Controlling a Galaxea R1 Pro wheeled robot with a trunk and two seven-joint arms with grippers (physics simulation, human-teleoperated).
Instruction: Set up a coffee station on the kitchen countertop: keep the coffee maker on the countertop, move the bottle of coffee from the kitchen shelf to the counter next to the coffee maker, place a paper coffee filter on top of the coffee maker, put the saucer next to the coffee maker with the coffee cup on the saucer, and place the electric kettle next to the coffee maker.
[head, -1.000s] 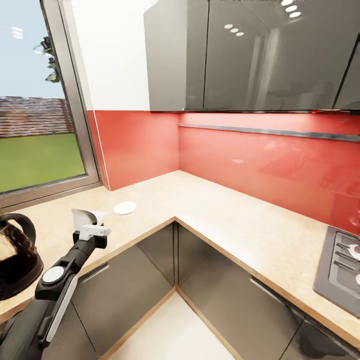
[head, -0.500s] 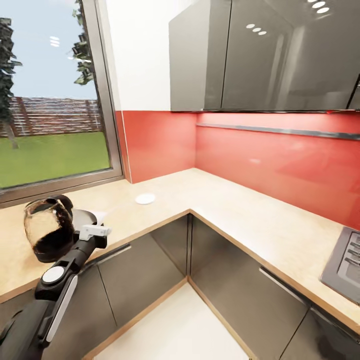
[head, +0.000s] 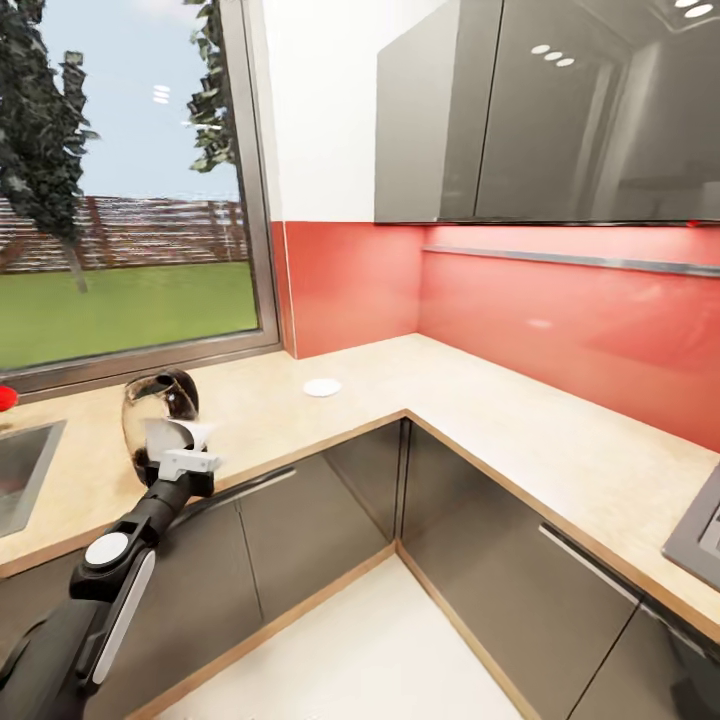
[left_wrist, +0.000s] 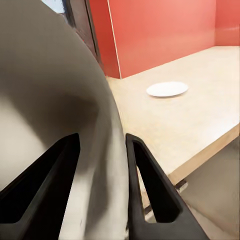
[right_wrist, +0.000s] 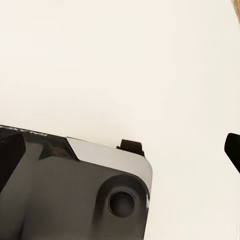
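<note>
My left gripper (head: 184, 449) is shut on a white paper coffee filter (head: 170, 434), held just in front of the counter edge. In the left wrist view the filter (left_wrist: 50, 100) fills the space between the dark fingers (left_wrist: 147, 180). Right behind the filter the glass electric kettle (head: 158, 412), with a dark base, stands on the beige countertop (head: 480, 410). A small white saucer (head: 322, 387) lies farther along the counter near the corner, and is also visible as the saucer (left_wrist: 167, 89). The right wrist view looks down at pale floor and a grey robot part (right_wrist: 75, 195).
A steel sink (head: 20, 470) is set into the counter at the left, with a red thing (head: 5, 397) at its far edge. A window (head: 120, 180) runs behind the counter. A stove corner (head: 700, 535) is at the right. Grey cupboards hang above.
The whole view has swung left: the electric kettle and saucer slid rightward in the picture, the sink came in, the stove nearly left. The left arm keeps holding the filter.
</note>
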